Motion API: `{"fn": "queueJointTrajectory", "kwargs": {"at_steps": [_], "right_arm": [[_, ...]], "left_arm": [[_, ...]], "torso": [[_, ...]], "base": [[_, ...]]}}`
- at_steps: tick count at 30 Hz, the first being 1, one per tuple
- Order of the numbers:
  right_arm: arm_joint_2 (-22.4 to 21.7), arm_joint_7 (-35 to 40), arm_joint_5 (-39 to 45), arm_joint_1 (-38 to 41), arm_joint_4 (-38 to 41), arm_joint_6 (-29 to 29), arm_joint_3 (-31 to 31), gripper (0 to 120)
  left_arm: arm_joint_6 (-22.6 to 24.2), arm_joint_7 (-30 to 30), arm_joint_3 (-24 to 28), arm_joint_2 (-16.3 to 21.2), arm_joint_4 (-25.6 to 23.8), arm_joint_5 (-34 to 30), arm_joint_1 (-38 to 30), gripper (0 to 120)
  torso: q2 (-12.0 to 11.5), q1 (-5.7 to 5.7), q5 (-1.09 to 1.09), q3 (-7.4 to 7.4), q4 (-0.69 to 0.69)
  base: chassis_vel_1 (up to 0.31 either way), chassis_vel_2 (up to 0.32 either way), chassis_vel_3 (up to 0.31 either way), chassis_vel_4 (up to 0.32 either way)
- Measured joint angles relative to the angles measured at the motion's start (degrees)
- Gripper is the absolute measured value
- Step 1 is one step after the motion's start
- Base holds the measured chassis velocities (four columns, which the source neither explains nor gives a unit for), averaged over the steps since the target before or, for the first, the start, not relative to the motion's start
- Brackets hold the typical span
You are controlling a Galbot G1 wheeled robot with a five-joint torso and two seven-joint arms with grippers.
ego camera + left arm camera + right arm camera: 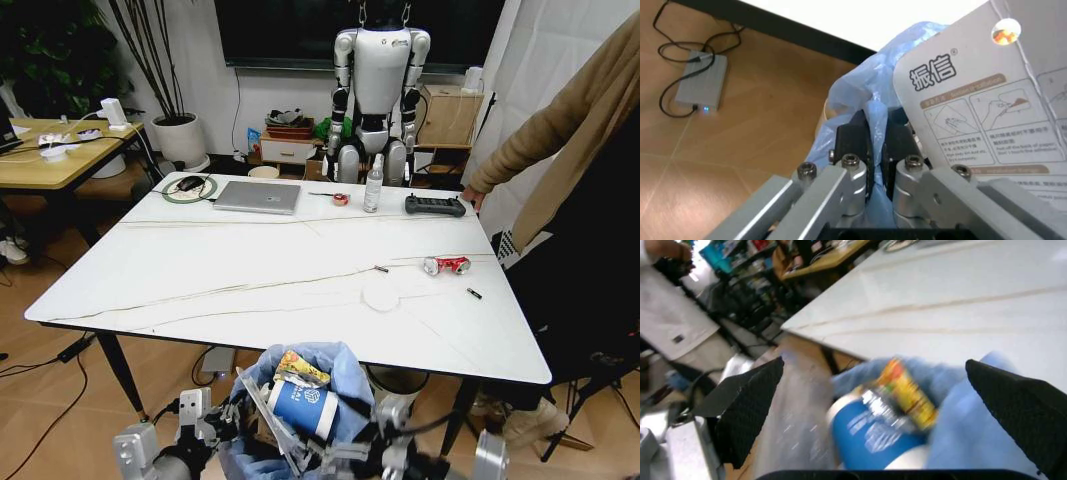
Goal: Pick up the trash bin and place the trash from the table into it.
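Trash bin sits low before the near edge of the table, its blue bag holding a blue paper cup and yellow snack wrapper. Left gripper pinches the bag's rim between closed fingers. Right gripper hovers over the bin, fingers spread wide. Crushed can and white lid lie on the table

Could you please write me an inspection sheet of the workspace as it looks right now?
Surface: white table, glossy, thin crack-like lines.
Job's things: trash bin below near edge, holding blue cup and yellow wrapper; crushed can and white lid on the table.
Clutter: laptop, spray bottle, controller.
Grippers: left gripper shut on the bin's bag; right gripper open over the bin.
Cables: power brick with cord on floor.
Surroundings: humanoid robot, wooden desk, a person's sleeve.
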Motion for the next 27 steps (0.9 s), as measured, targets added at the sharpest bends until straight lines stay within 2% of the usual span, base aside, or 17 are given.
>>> {"fn": "queueJointTrajectory", "kwargs": {"at_steps": [2, 6, 12, 15, 23, 27], "right_arm": [[0.52, 0.86, 0.81, 1.57, 0.01, -0.7, 1.47, 100], [2.95, 5.61, 5.83, 10.53, 0.14, -4.54, 6.66, 100], [5.06, 11.05, 7.11, 17.27, -0.51, -9.58, 6.93, 100], [6.34, 15.05, 7.08, 23.52, -7.15, -14.43, 6.58, 100], [7.65, 15.13, 6.53, 31.01, -14.83, -18.34, 6.72, 100], [8.0, 12.72, 5.36, 34.27, -20.29, -19.22, 7.7, 100]], "left_arm": [[-0.07, 0.21, -0.12, 0.03, -0.04, 0.05, 0.0, 0], [-0.32, 0.75, -0.69, 0.04, -0.42, 0.16, -0.34, 0], [-0.35, 0.89, -0.97, 0.03, -0.88, 0.14, -0.17, 0], [-0.37, 0.91, -1.07, -0.15, -1.09, 0.15, 0.12, 0], [-0.37, 0.91, -1.36, -0.37, -1.27, 0.23, 0.44, 0], [-0.4, 0.91, -1.58, -0.48, -1.36, 0.23, 0.61, 0]], "torso": [[0.0, 0.0, 0.0, 0.0, 0.0], [0.0, 0.01, 0.0, 0.0, 0.01], [0.0, 0.01, 0.0, 0.0, 0.01], [0.0, 0.01, 0.0, 0.0, 0.0], [0.0, 0.01, 0.0, 0.0, 0.01], [-0.01, 0.01, 0.0, 0.0, 0.01]], "base": [[0.0, 0.0, 0.0, 0.0], [0.0, 0.0, 0.0, 0.0], [0.0, 0.0, 0.0, 0.0], [0.0, 0.0, 0.0, 0.0], [0.0, 0.0, 0.0, 0.0], [0.0, 0.0, 0.0, 0.0]]}}
